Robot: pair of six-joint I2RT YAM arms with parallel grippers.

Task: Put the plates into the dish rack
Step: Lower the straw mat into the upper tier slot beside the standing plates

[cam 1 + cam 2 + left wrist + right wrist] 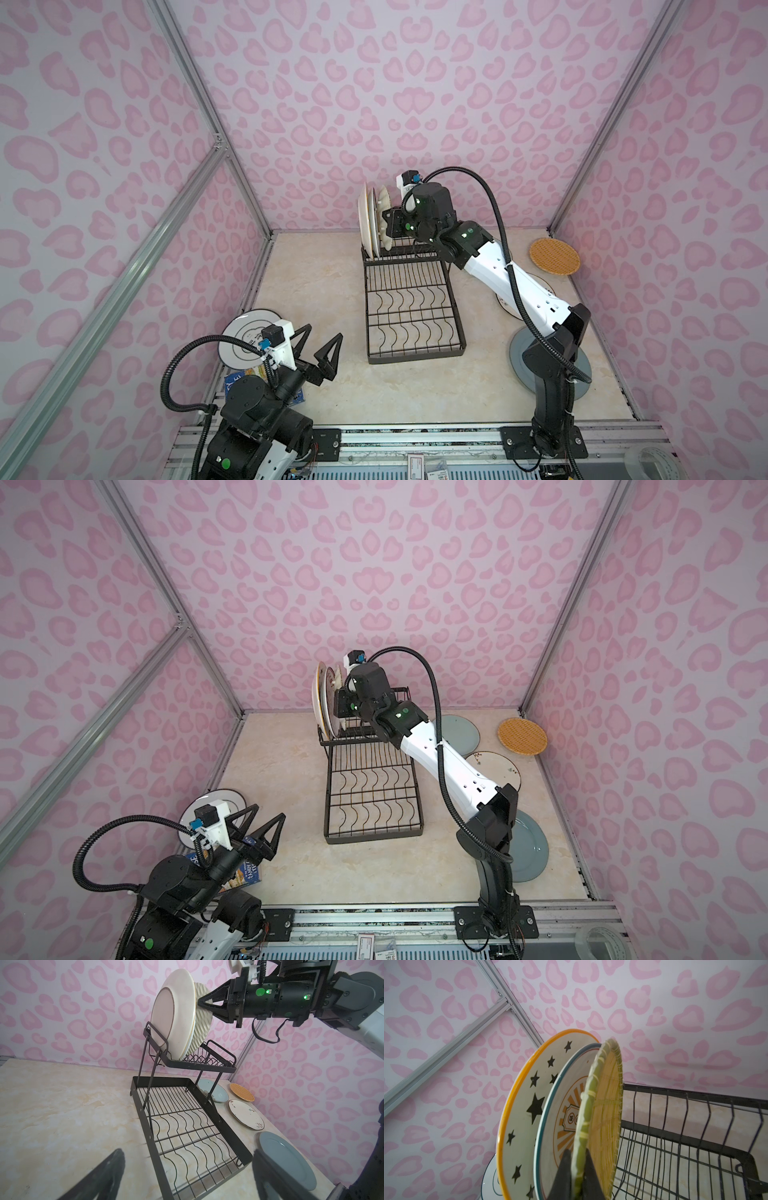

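The left hand point(325, 331) is hanging released and empty. The right hand point(577, 1159) is clenching the yellow woven plate point(606, 1105) upright in the upper tier of the dish rack point(199, 1066), beside two white plates point(527, 1109). Its foot is hidden, so if it is not sitting in a slot, letting go is risking a topple onto them.

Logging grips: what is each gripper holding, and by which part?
The right gripper pinches the woven plate by its green rim; the left gripper holds nothing.
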